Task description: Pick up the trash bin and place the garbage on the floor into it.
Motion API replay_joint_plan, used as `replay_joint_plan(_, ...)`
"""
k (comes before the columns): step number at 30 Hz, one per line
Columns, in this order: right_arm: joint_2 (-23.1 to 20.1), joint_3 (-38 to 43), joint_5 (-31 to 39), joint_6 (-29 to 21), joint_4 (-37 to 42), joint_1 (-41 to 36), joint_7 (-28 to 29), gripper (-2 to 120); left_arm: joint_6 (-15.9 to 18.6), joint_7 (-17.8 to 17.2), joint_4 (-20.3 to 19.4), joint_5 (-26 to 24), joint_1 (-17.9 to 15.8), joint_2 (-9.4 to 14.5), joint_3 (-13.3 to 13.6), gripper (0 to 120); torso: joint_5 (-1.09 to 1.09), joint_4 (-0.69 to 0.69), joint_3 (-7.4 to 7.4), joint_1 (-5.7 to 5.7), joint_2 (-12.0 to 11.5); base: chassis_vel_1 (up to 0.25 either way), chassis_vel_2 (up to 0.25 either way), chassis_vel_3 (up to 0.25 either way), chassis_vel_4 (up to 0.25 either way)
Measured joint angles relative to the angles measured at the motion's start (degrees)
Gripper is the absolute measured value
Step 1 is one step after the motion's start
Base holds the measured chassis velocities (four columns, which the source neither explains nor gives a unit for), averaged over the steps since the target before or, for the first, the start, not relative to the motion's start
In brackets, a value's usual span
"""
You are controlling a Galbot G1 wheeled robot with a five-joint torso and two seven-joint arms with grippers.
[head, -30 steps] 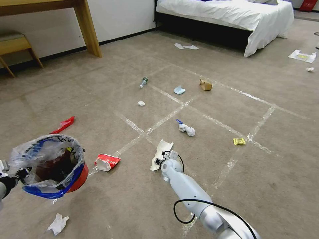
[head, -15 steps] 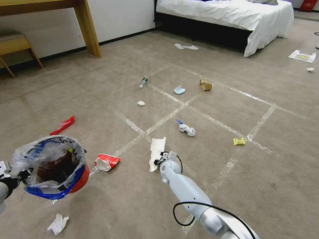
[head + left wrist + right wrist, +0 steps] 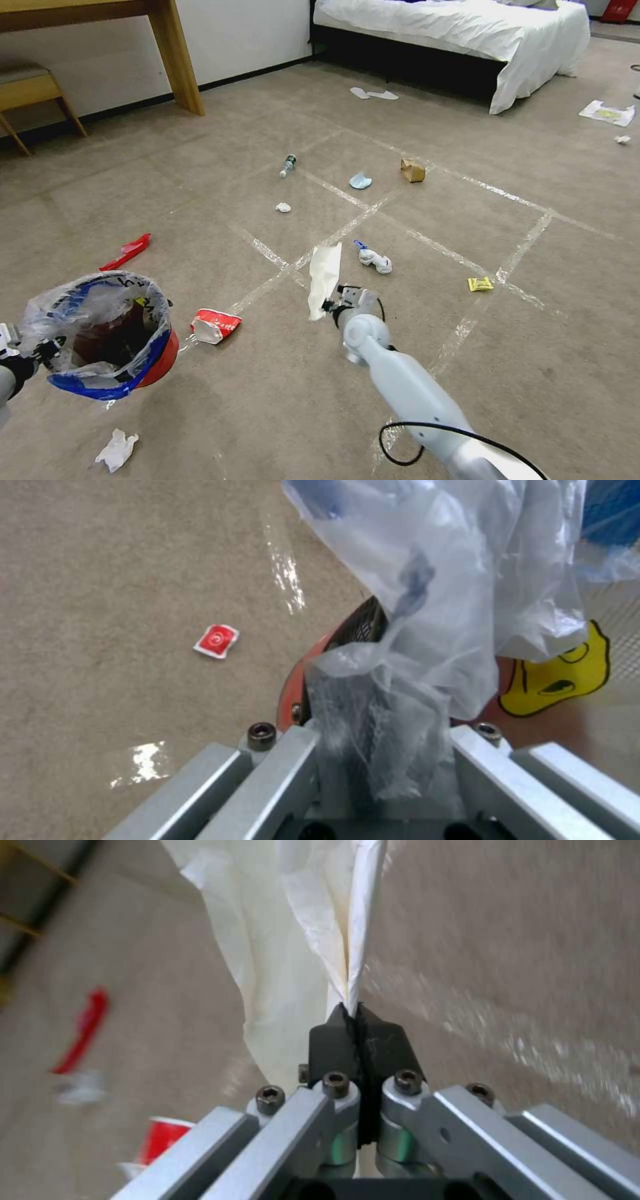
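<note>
My right hand (image 3: 331,307) has lifted a white paper sheet (image 3: 324,272) clear of the floor (image 3: 547,347). Its fingers (image 3: 331,1040) are pressed fully together on the sheet's lower edge, and the sheet now hangs upright above them. A second ago it lay flat on the carpet under my wrist; half a second ago it was only partly raised. My right arm has also risen, so the sheet stands over a taped line in the middle of the floor.

My left hand (image 3: 30,351) holds the red trash bin (image 3: 110,337) off the floor at the lower left, much where it was a second ago. In the left wrist view its fingers (image 3: 280,760) are closed on the bin's rim (image 3: 333,635) and on a bunched fold of the clear plastic liner (image 3: 427,630).

The rest of the litter lies as before:
- a red and white wrapper (image 3: 215,325) just beside the bin
- a red strip (image 3: 127,251) farther out on the left
- a crumpled tissue (image 3: 117,449) near the bottom left
- a twisted white scrap (image 3: 375,259) just beyond the raised sheet
- a yellow packet (image 3: 480,284) to the right
- a small bottle (image 3: 287,165), a blue mask (image 3: 359,181) and a brown paper bag (image 3: 413,170) toward the bed (image 3: 467,33)
</note>
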Motion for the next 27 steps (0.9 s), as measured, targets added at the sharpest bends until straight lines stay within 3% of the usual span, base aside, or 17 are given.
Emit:
replay_joint_plan(2,-2.8,0.7,0.5,1.5,7.2,-1.6,-1.1,0,0.0,0.0,-0.4,-0.7,-0.1,0.0,0.1,0,0.00,0.00,0.00,0.00,0.0,0.000,0.000,0.000,0.000)
replay_joint_plan(6,-5.1,1.0,1.3,2.5,13.0,-2.2,-2.0,0,0.0,-0.1,-0.7,-1.0,-0.1,0.0,0.2,0,0.00,0.00,0.00,0.00,0.0,0.000,0.000,0.000,0.000)
replay_joint_plan(8,-8.3,0.7,2.6,4.2,19.3,-1.9,-3.5,0,0.0,-0.1,-1.2,-1.3,0.1,-0.1,0.3,0,0.00,0.00,0.00,0.00,0.0,0.000,0.000,0.000,0.000)
replay_joint_plan(15,-16.0,-3.6,7.6,9.0,30.1,4.8,-7.4,0,0.0,-0.4,-3.0,-2.3,1.1,-0.1,0.7,0,-0.01,0.01,0.00,0.00,0.0,0.000,0.000,0.000,0.000)
replay_joint_plan(21,-20.0,-8.9,11.4,14.0,34.4,10.9,-11.9,0,0.0,-0.4,-3.9,-3.0,1.4,0.0,1.2,0,-0.01,0.00,0.00,0.00,0.0,0.000,0.000,0.000,0.000)
replay_joint_plan(27,-20.1,-15.9,13.6,19.4,33.6,18.1,-17.2,0,0.0,-1.0,-5.1,-4.4,1.1,1.4,2.0,0,-0.01,0.01,0.00,0.00,0.0,0.000,0.000,0.000,0.000)
